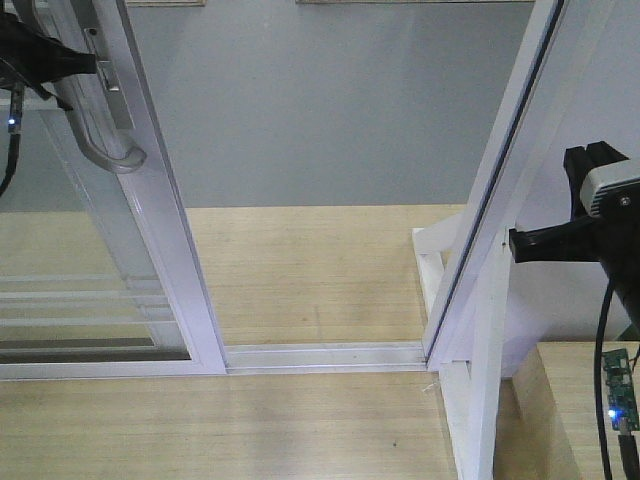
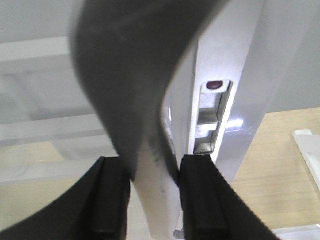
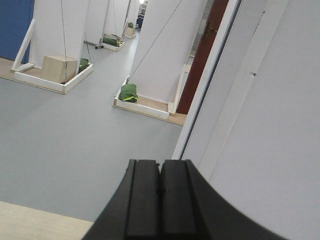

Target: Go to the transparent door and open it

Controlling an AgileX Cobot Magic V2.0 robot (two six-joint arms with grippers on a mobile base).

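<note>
The tall clear-glass transparent door in its white metal frame stands at the left of the doorway in the front view. Its foot sits in the white floor track. An open gap of pale wooden floor lies between its near stile and the slanted white post on the right. Thin horizontal white bars cross the lower glass. The curved grey hooked handle is mounted high on the stile, its hooked end turned outward.

My left gripper reaches in at the top left to that handle. In my left wrist view the gripper has the handle running down between its two black fingers, both pads pressed against it. Just beside it, the stile has a narrow metal latch recess with a small dark red dot at its top.

My right gripper hangs beside the post and grips nothing. Its wrist view shows the gripper with its pads together and nothing between them.

A small green circuit board with a blue light hangs at the lower right. Any print on it is too small to read.
</note>
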